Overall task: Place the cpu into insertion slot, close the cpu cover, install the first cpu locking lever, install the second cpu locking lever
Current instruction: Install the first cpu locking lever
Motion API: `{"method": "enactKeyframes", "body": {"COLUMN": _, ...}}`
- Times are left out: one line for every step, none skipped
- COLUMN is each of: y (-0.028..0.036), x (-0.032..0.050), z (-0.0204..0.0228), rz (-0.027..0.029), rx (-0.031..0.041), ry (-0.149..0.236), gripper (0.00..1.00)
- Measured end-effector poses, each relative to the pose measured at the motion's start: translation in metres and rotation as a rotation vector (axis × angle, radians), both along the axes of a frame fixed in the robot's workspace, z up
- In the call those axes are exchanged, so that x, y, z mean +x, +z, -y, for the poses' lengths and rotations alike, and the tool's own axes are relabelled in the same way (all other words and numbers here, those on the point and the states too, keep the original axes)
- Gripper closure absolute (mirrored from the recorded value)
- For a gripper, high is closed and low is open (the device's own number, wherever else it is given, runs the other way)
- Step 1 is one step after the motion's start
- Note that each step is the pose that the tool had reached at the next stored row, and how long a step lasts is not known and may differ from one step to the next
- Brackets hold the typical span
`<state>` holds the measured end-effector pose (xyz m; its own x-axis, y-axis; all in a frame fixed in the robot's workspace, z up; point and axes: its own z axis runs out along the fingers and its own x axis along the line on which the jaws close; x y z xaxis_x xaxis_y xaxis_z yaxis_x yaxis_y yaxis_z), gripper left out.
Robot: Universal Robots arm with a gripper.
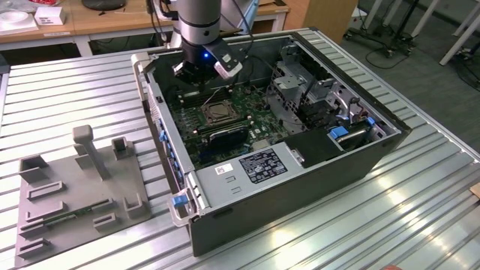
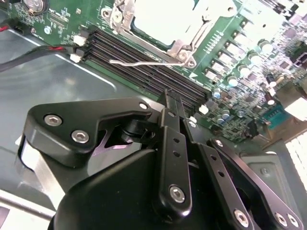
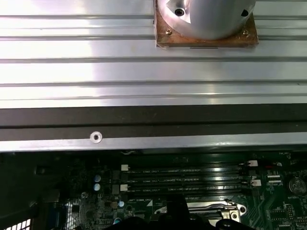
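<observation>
Silver slatted worktop (image 1: 360,225) carries open computer case (image 1: 300,185). Inside, green motherboard (image 1: 251,121): cpu (image 2: 177,17) seated in insertion slot (image 1: 206,111), cpu cover (image 2: 177,45) lying over it. Pincer (image 1: 197,83) hovers just beyond; it is clenched.

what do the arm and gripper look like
The arm is a smooth grey cylinder with a darker band near the wrist, where a small blue light glows. A white angular bracket sticks out beside it. The gripper is matt black. The second wrist view shows flat black link bars joined by silver screws.
</observation>
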<state>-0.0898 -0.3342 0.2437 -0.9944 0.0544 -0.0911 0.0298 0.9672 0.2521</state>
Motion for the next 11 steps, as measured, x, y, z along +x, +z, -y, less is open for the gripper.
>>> {"method": "enactKeyframes", "body": {"y": -0.0007, "x": 0.0015, "z": -0.0001, "rz": 0.0001, "rx": 0.0001, "ry": 0.000, "gripper": 0.89}}
{"method": "enactKeyframes", "body": {"y": -0.0014, "x": 0.0035, "z": -0.0002, "rz": 0.0001, "rx": 0.0001, "ry": 0.000, "gripper": 0.89}}
{"method": "enactKeyframes", "body": {"y": -0.0022, "x": 0.0059, "z": -0.0002, "rz": 0.0001, "rx": 0.0001, "ry": 0.000, "gripper": 0.89}}
{"method": "enactKeyframes", "body": {"y": -0.0030, "x": 0.0080, "z": -0.0003, "rz": 0.0002, "rx": 0.0002, "ry": -0.001, "gripper": 0.89}}
{"method": "enactKeyframes", "body": {"y": -0.0037, "x": 0.0098, "z": -0.0006, "rz": 0.0001, "rx": 0.0001, "ry": -0.001, "gripper": 0.89}}
{"method": "enactKeyframes", "body": {"y": -0.0043, "x": 0.0115, "z": -0.0009, "rz": 0.0001, "rx": 0.0001, "ry": -0.001, "gripper": 0.89}}
{"method": "enactKeyframes", "body": {"y": -0.0050, "x": 0.0131, "z": -0.0013, "rz": 0.0001, "rx": 0.0002, "ry": -0.001, "gripper": 0.89}}
{"method": "enactKeyframes", "body": {"y": -0.0057, "x": 0.0146, "z": -0.0016, "rz": 0.0001, "rx": 0.0001, "ry": -0.001, "gripper": 0.89}}
{"method": "enactKeyframes", "body": {"y": -0.0067, "x": 0.0159, "z": -0.0022, "rz": 0.0002, "rx": 0.0002, "ry": -0.001, "gripper": 0.89}}
{"method": "enactKeyframes", "body": {"y": -0.0090, "x": 0.0172, "z": -0.0036, "rz": 0.0001, "rx": 0.0002, "ry": -0.001, "gripper": 0.89}}
{"method": "enactKeyframes", "body": {"y": -0.0098, "x": 0.0176, "z": -0.0040, "rz": 0.0001, "rx": 0.0001, "ry": -0.001, "gripper": 0.89}}
